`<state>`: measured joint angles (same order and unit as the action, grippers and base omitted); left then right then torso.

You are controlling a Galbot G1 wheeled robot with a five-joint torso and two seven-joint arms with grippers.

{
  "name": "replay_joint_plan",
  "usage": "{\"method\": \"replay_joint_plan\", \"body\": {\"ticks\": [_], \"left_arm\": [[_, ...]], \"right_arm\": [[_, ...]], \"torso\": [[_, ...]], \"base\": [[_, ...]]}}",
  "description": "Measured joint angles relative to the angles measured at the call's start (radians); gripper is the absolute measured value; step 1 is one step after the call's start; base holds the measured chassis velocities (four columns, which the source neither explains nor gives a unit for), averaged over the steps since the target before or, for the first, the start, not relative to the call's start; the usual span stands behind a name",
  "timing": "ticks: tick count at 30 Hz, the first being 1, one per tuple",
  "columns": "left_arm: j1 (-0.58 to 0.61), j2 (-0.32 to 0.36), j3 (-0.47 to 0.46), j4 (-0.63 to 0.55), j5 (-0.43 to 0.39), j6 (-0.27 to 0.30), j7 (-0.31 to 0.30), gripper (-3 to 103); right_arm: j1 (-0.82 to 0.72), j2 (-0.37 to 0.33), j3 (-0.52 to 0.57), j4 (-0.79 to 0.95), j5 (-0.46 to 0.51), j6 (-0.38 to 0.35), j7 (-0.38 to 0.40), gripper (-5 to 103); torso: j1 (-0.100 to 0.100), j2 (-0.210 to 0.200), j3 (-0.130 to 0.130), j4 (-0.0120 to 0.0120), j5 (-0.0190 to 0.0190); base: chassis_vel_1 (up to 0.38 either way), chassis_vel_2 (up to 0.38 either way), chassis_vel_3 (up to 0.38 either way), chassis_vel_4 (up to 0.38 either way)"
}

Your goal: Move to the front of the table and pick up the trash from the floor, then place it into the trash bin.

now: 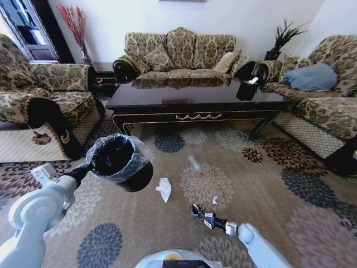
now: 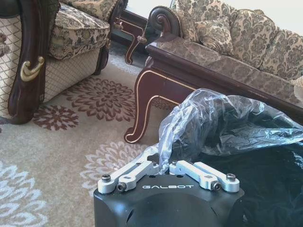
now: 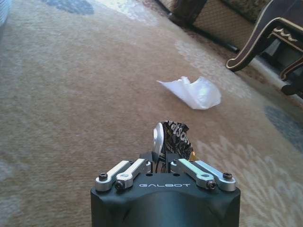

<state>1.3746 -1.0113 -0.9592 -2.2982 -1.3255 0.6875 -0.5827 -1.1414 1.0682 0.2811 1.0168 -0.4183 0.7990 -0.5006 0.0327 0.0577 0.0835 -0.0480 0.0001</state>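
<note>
The right hand (image 3: 166,156) is low over the carpet (image 1: 268,190), fingers pressed together on a dark wrapper (image 3: 174,139) that stands up between them. The left hand (image 2: 165,166) pinches the rim and clear liner of the bin (image 1: 118,162), holding it off the floor, tipped so its mouth faces up and toward the head camera.

On the carpet a white tissue (image 1: 164,188) lies just right of the bin. A small clear bottle (image 1: 196,165) with a red cap lies nearer the worktop (image 1: 195,96), its long axis running slantwise, cap toward the robot. A white scrap (image 1: 215,200) rests just beyond the right hand.

Open carpet spreads between the worktop's front edge and the robot. Sofas close in at both sides, and a curved worktop leg (image 2: 142,106) stands near the bin.
</note>
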Motion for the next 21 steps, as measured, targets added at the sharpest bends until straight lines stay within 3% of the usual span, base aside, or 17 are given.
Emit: {"method": "replay_joint_plan", "body": {"ticks": [15, 17, 21], "left_arm": [[0.057, -0.043, 0.097, 0.013, 0.033, -0.009, -0.012, 4], [0.063, -0.042, 0.114, 0.015, 0.029, -0.005, -0.019, 4], [0.077, -0.034, 0.135, 0.015, 0.026, -0.001, -0.031, 4]], "right_arm": [[0.034, -0.081, 0.080, 0.212, 0.273, -0.022, 0.006, 13], [0.044, -0.098, 0.106, 0.250, 0.361, -0.048, 0.039, 13], [0.046, -0.113, 0.118, 0.297, 0.443, -0.074, 0.093, 13]], "torso": [[0.000, 0.000, 0.000, 0.0002, -0.0002], [0.000, 0.000, 0.000, 0.0001, -0.0001], [0.000, 0.000, 0.000, -0.0001, 0.0002]], "base": [[0.000, 0.000, 0.000, 0.000], [0.000, 0.000, 0.000, 0.000], [0.000, 0.000, 0.000, 0.000]]}}
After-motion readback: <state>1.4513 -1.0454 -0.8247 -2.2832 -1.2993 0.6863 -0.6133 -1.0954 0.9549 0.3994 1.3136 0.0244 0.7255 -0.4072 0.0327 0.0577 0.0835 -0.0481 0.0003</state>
